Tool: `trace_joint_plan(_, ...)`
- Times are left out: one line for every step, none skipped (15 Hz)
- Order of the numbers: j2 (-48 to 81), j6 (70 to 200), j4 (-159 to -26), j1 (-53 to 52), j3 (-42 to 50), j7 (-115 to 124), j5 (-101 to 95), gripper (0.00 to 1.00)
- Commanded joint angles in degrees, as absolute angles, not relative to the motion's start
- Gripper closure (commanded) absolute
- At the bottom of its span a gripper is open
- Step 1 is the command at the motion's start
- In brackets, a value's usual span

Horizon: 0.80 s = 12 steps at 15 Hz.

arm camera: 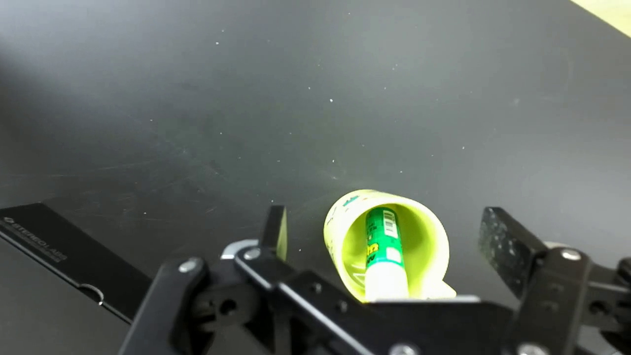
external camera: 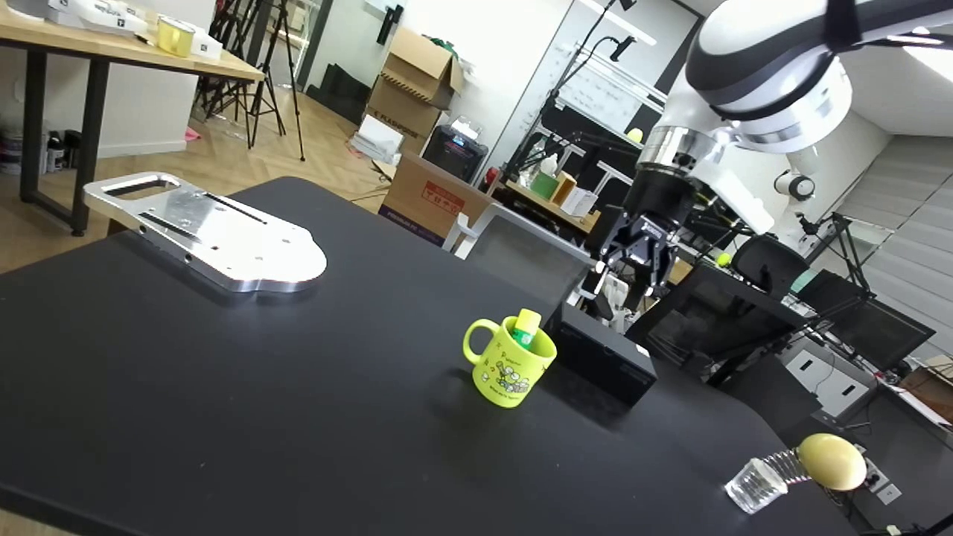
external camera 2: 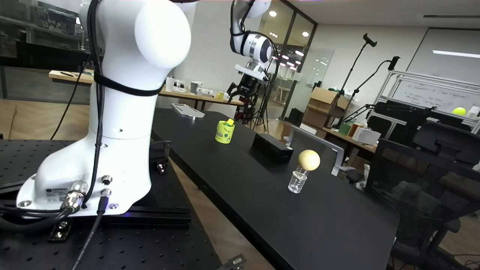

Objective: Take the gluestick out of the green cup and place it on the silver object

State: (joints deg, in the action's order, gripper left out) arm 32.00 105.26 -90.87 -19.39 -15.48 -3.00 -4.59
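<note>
Fingers (arm camera: pixel 508 246) wide apart, tips downward, higher than the green cup (external camera: pixel 512 372), beneath the white arm (external camera: pixel 752 33)

– Can you see the whole gluestick (external camera: pixel 525 328)?
– No, in an exterior view its lower part is hidden inside the green cup (external camera: pixel 512 370).
– And the black box (arm camera: pixel 74 255)?
– Cut off by the wrist view's left edge.
– The arm (external camera 2: pixel 127 112)?
– Cropped by the top edge in both exterior views.

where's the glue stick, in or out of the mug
In. The wrist view shows the glue stick inside the green mug, and its yellow end sticks out the top in both exterior views.
</note>
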Motion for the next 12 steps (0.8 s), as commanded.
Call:
trace_joint_plan(41.01, 98.04, -77.09, -23.29, -13.57, 2.64, -4.62, 0.0)
trace_joint_plan(42.87, 96.94, -74.28, -24.33, -12.96, 4.39, -4.89, 0.0)
trace_joint_plan(44.71, 95.74, -71.51, -25.31, -12.31, 6.13, -5.08, 0.0)
trace_joint_plan(46.46, 94.25, -68.8, -26.42, -11.55, 8.28, -5.34, 0.0)
trace_joint_plan(48.24, 92.46, -66.04, -27.44, -10.79, 10.78, -5.22, 0.0)
trace_joint_plan(49.96, 90.47, -63.4, -28.32, -10.12, 13.55, -4.72, 0.0)
trace_joint_plan(51.91, 88.41, -60.32, -29.12, -9.7, 16.07, -4.92, 0.0)
trace_joint_plan(53.63, 86.74, -57.71, -29.83, -9.22, 18.37, -4.55, 0.0)
trace_joint_plan(55.36, 85.16, -55.07, -30.11, -9.19, 19.62, -3.88, 0.0)
trace_joint_plan(57.0, 83.74, -52.41, -30.36, -9.21, 20.97, -3.18, 0.0)
trace_joint_plan(58.34, 82.68, -50.31, -30.29, -9.61, 21.01, -2.53, 0.0)
trace_joint_plan(59.52, 81.79, -48.44, -30.44, -9.68, 21.58, -2.23, 0.0)
